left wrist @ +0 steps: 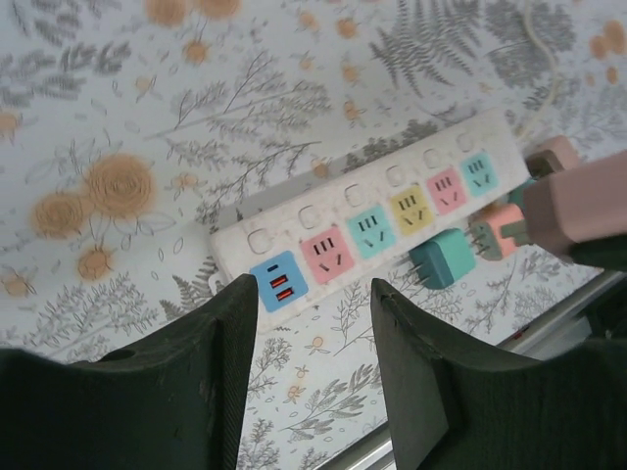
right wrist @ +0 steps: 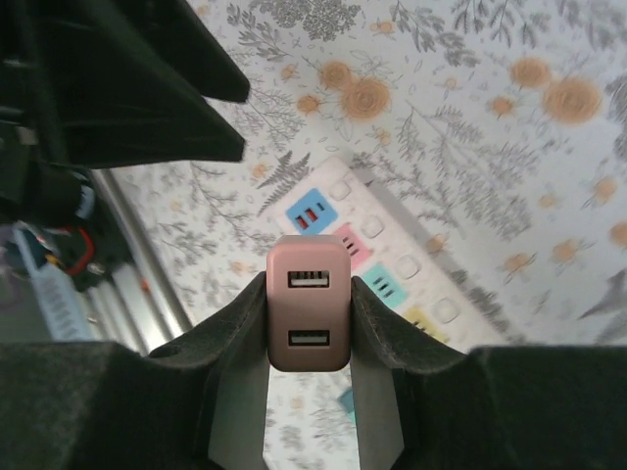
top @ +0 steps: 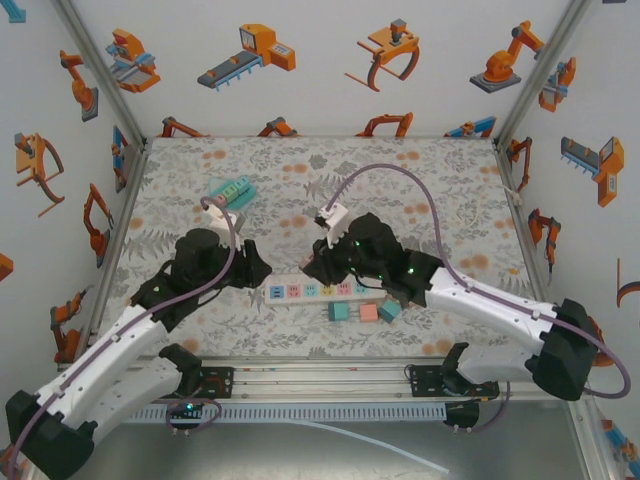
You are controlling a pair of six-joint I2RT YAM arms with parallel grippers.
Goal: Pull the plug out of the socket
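Observation:
A white power strip (top: 312, 291) with coloured sockets lies on the floral table, also seen as the strip (left wrist: 372, 220) and the strip (right wrist: 377, 255). My right gripper (right wrist: 308, 292) is shut on a pink plug (right wrist: 308, 318) with two USB ports, held above the strip and clear of its sockets. In the left wrist view the pink plug (left wrist: 578, 201) hangs at the right edge. My left gripper (left wrist: 313, 294) is open, nothing between its fingers, just off the strip's blue USB end. From above, the left gripper (top: 262, 272) and right gripper (top: 315, 265) face each other over the strip.
Loose plugs lie in front of the strip: a teal one (top: 338, 312), a salmon one (top: 369, 312) and another teal one (top: 390, 311). A teal tray of plugs lies at the back left. The metal rail (top: 320, 375) runs along the near edge.

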